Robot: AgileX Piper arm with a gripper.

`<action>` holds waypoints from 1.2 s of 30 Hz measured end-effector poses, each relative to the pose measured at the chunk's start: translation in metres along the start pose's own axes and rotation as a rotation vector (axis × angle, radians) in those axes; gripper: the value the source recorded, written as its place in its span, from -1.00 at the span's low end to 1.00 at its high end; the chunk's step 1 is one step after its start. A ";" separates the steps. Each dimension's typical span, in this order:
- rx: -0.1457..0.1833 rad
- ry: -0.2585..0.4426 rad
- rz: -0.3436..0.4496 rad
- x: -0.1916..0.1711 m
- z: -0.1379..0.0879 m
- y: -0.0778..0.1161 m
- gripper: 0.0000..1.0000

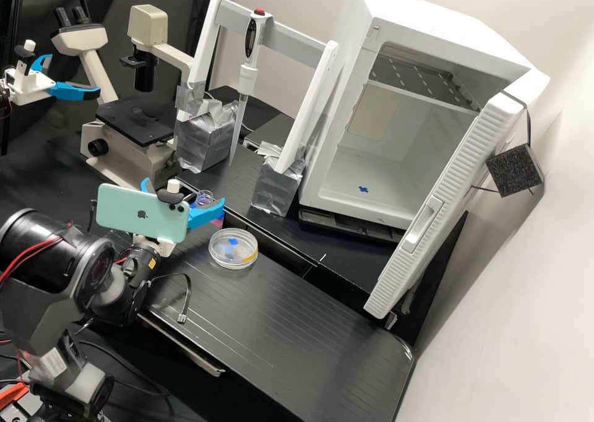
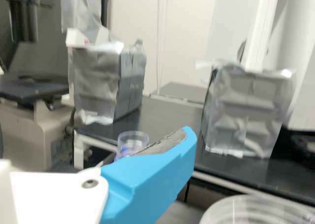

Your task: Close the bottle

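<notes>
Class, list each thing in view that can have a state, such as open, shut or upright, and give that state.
Bottle: upright, uncapped
Tool: open, fingers apart
Cabinet door: open
Pipette: hanging on its stand, tip down
Round clear dish: lying flat, blue pieces showing
</notes>
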 end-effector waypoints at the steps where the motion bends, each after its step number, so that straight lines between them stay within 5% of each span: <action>1: 0.002 -0.011 -0.004 0.001 0.002 -0.001 1.00; 10: 0.006 -0.042 -0.038 0.003 0.008 -0.008 1.00; 11: 0.005 -0.043 -0.036 0.003 0.008 -0.007 -1.00; 36: 0.016 -0.083 -0.030 -0.004 0.017 -0.005 -1.00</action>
